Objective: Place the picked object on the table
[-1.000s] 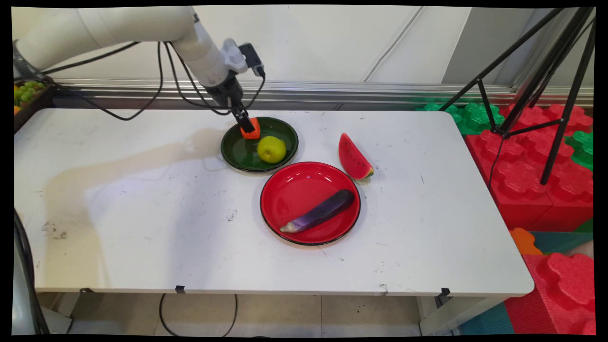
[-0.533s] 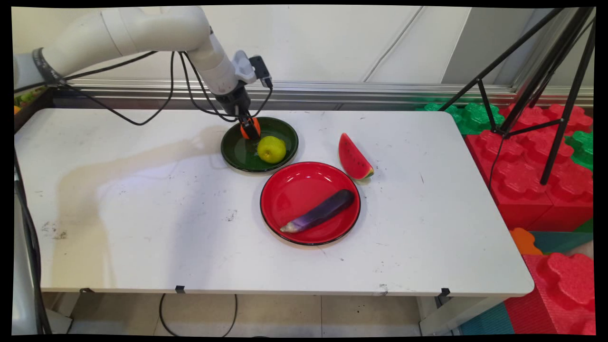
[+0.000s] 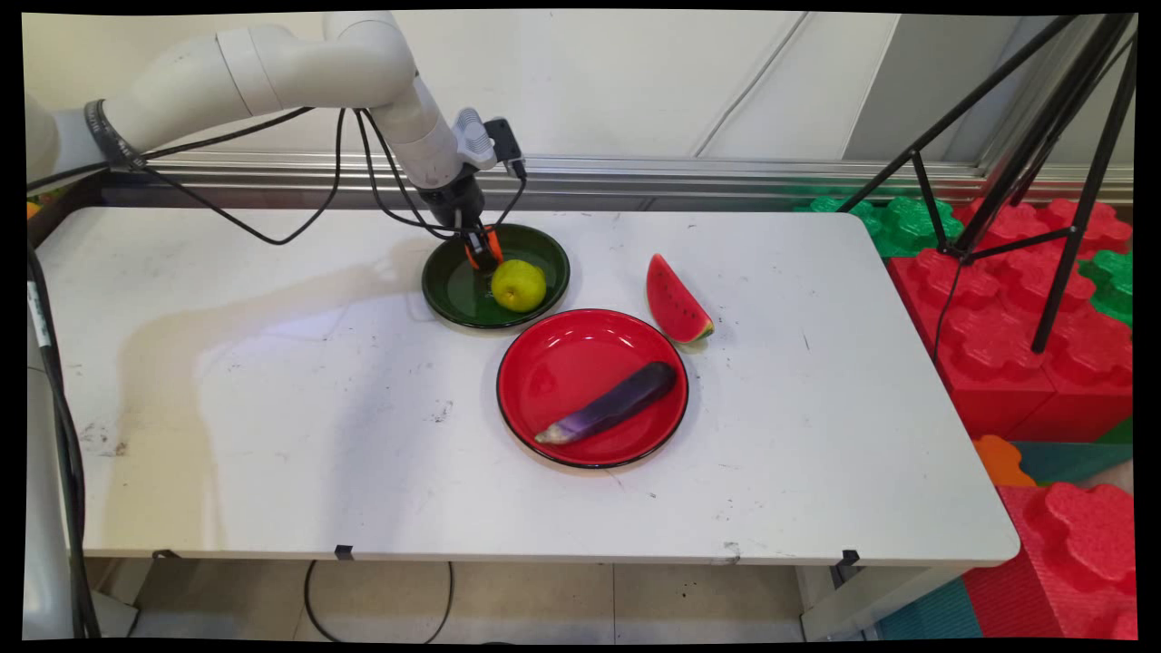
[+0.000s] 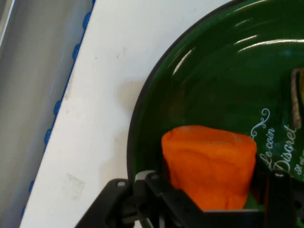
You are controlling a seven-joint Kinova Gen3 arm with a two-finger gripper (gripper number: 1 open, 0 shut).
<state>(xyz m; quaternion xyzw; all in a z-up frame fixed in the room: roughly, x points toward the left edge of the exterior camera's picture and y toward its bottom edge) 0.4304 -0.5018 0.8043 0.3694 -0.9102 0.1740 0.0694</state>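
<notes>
A chunky orange food piece (image 3: 492, 241) (image 4: 206, 161) lies at the back left of a dark green plate (image 3: 453, 304) (image 4: 204, 80). My gripper (image 3: 481, 252) (image 4: 209, 202) reaches down into that plate, shut on the orange piece with one finger pressed against each of its sides. The piece still rests low on the plate. A yellow-green pear (image 3: 519, 285) sits on the same plate, just in front and to the right of the gripper.
A red plate (image 3: 562, 358) holding a purple eggplant (image 3: 608, 410) lies in front of the green one. A watermelon slice (image 3: 676, 301) stands to its right. A black tripod (image 3: 1043, 181) and red and green foam blocks (image 3: 1016, 308) stand past the table's right edge.
The gripper came down from beside the orange piece to straddle it, then closed in on its sides. The arm swung slightly rightward. Nothing else moved.
</notes>
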